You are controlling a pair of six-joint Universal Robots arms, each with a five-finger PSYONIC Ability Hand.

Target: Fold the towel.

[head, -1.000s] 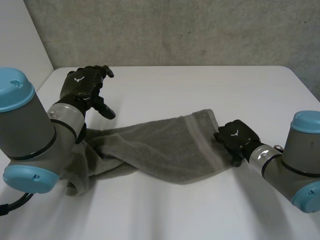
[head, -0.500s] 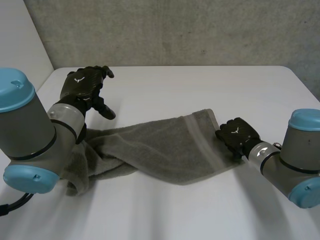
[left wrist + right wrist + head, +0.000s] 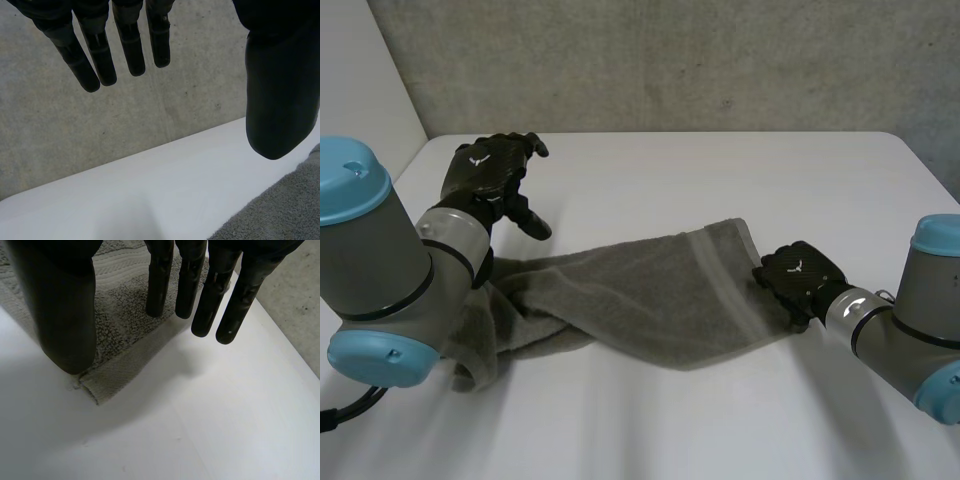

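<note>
A grey towel [image 3: 640, 295] lies crumpled and stretched across the white table [image 3: 720, 180], one bunched end under my left arm, its hemmed end to the right. My left hand [image 3: 485, 175] is raised behind the towel's left part, open, holding nothing; in the left wrist view its thumb [image 3: 280, 95] hangs above a towel edge [image 3: 285, 210]. My right hand [image 3: 798, 278] is at the towel's right hemmed edge. In the right wrist view its straight fingers [image 3: 187, 285] and thumb [image 3: 65, 305] hover over the towel's corner [image 3: 125, 330], apart from each other, pinching nothing.
A grey concrete wall [image 3: 670, 60] rises behind the table's far edge. Bare white table [image 3: 225, 430] spreads in front of and to the right of the towel's corner. The table's right edge runs close to my right arm.
My right arm has shifted a little to the right, and its hand has slid slightly along the towel's hemmed edge. The left arm and the towel have not moved.
</note>
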